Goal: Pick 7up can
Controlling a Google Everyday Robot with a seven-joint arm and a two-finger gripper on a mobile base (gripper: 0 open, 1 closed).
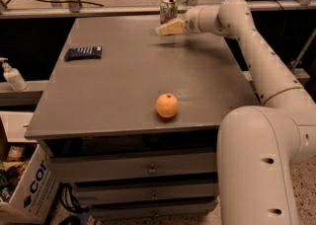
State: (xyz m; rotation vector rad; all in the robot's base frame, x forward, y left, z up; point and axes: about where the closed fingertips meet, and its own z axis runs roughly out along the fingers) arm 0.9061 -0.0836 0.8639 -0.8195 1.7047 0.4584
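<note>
The 7up can [168, 9] stands upright at the far edge of the grey table [123, 86], right of its middle. It has a silver top and a pale label. My gripper [167, 28] is at the far end of the table, just in front of the can and slightly below it in the camera view, pointing left. The white arm reaches in from the right. Whether the gripper touches the can cannot be told; the can still stands on the table.
An orange [167, 105] sits near the table's front edge. A dark blue packet [83, 53] lies at the left. A soap dispenser [12, 75] stands on a ledge at the left. A cardboard box [24, 189] is on the floor. Metal rails run behind the table.
</note>
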